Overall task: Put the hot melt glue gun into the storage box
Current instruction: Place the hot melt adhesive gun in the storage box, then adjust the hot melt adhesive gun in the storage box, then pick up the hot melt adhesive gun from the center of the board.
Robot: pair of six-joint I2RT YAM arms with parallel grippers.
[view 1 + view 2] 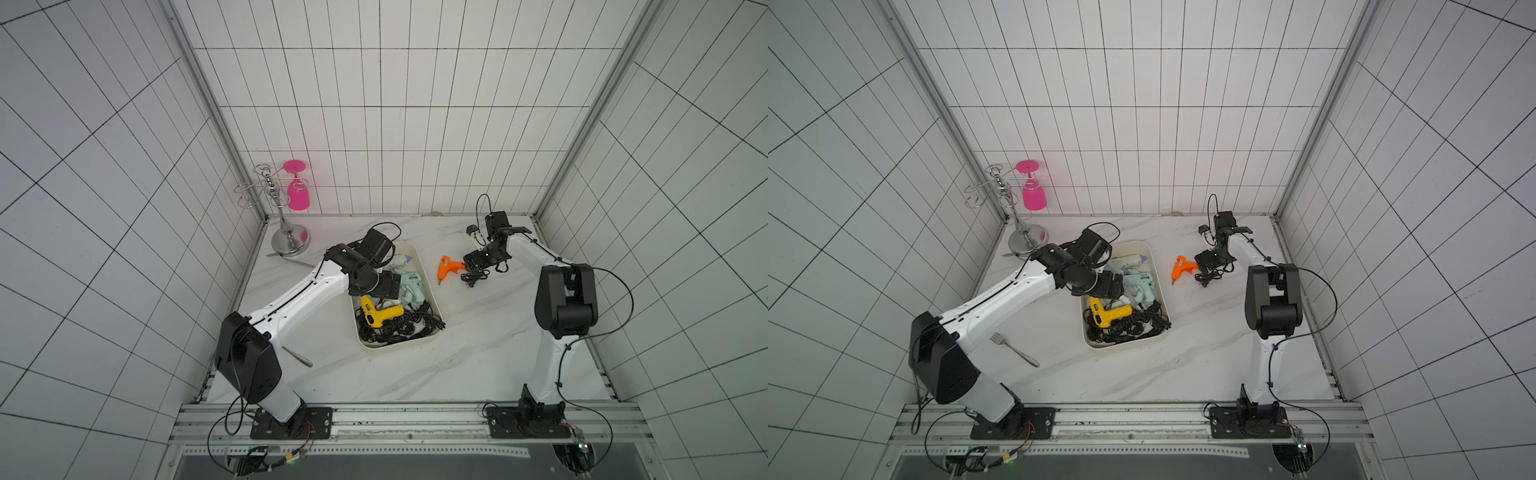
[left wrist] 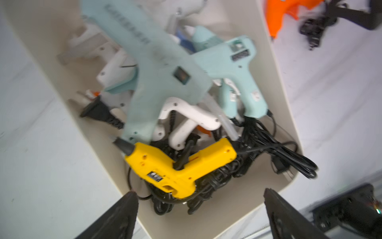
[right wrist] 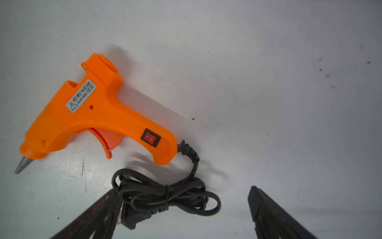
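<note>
The left fingers (image 2: 124, 215) stand wide apart with nothing between them, above the storage box (image 2: 270, 68). Inside the box a yellow glue gun (image 2: 182, 165) lies on a tangle of black cords (image 2: 264, 149). Past it a large pale blue glue gun (image 2: 161, 68), blurred in the left wrist view, lies across a white glue gun (image 2: 186, 115). A smaller pale blue glue gun (image 2: 233, 68) sits beside it, near the box wall.

The right fingers (image 3: 268, 213) are also spread wide and grip nothing. They are low over the bundled cord (image 3: 165, 196) of the orange glue gun (image 3: 93, 115); whether they touch the cord I cannot tell. That gun lies flat on its side on the surface (image 1: 478, 332), outside the box and apart from its wall.

A fork (image 1: 1017, 351) lies on the surface by the left arm, and a metal rack (image 1: 286, 232) with a pink glass (image 1: 298, 195) stands in the far corner
</note>
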